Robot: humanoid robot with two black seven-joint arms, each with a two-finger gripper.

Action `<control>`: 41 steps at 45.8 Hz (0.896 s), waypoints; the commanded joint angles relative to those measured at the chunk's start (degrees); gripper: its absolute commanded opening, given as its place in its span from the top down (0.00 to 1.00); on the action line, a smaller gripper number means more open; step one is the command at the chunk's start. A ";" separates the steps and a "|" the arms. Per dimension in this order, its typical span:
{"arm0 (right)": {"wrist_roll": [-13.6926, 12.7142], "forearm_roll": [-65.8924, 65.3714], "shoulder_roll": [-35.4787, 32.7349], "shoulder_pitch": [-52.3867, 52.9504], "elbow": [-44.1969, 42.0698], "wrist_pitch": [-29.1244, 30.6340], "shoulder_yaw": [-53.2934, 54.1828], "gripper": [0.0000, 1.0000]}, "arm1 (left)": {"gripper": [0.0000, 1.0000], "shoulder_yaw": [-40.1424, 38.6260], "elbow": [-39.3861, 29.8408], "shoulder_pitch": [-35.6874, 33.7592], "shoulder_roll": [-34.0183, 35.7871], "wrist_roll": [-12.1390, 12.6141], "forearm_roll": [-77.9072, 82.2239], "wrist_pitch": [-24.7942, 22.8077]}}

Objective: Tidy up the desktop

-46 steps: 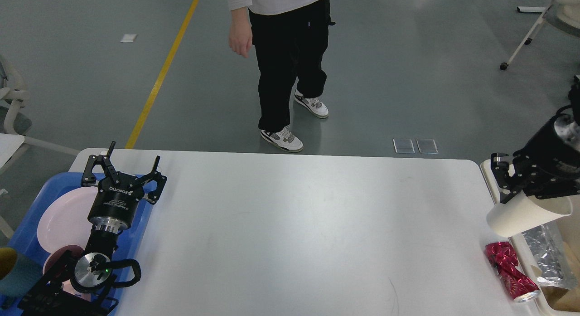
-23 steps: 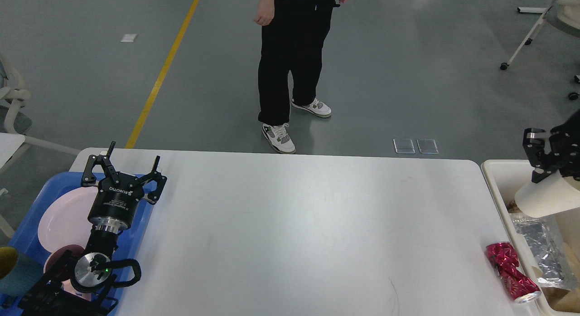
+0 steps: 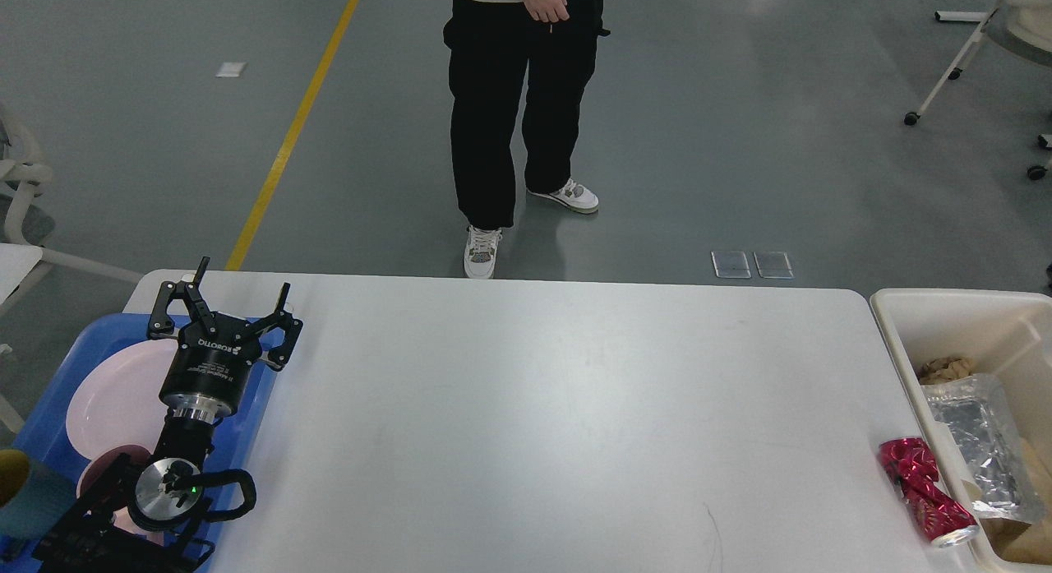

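Counter (image 3: 526, 408) fills the view, nearly bare. Beige bin (image 3: 937, 310) sits at its right end; touching the bin's left wall lies a crushed red can (image 3: 925, 491), long axis toward me. Left hand (image 3: 226, 303), fingers spread, hovers over the blue tray; right hand is unseen.

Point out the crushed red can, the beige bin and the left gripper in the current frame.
crushed red can (image 3: 925, 492), head view, on its dented middle.
beige bin (image 3: 896, 336), head view, on its left rim.
left gripper (image 3: 240, 289), head view, midway between its open fingertips.
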 commanded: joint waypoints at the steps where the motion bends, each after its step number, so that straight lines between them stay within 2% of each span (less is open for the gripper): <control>1: -0.01 0.05 -0.47 -13.34 -9.66 -1.98 7.14 1.00 | 0.04 0.00 -0.02 0.00 0.00 0.00 0.01 0.01; 6: 0.17 0.14 0.58 -25.63 -19.77 -2.59 14.88 1.00 | 0.04 0.00 -0.02 0.00 0.00 0.00 0.01 0.01; 13: 0.08 0.14 5.41 -43.57 -35.50 -2.69 24.82 1.00 | 0.04 0.00 -0.02 0.00 0.00 0.00 0.01 0.01; 30: 0.17 0.14 20.18 -69.94 -67.59 -3.48 30.63 1.00 | 0.04 0.00 -0.02 0.00 0.00 0.00 0.01 0.01; 33: 0.17 0.14 21.94 -72.94 -70.50 -4.17 30.71 1.00 | 0.04 0.00 -0.02 0.00 0.00 0.00 0.01 0.01; 37: 0.00 0.40 22.56 -74.26 -70.77 -8.47 31.50 1.00 | 0.04 0.00 -0.02 0.00 0.00 0.00 0.01 0.01; 41: -0.09 0.84 22.65 -74.35 -70.59 -10.16 32.65 1.00 | 0.04 -0.09 -0.02 0.00 0.00 0.00 0.01 0.01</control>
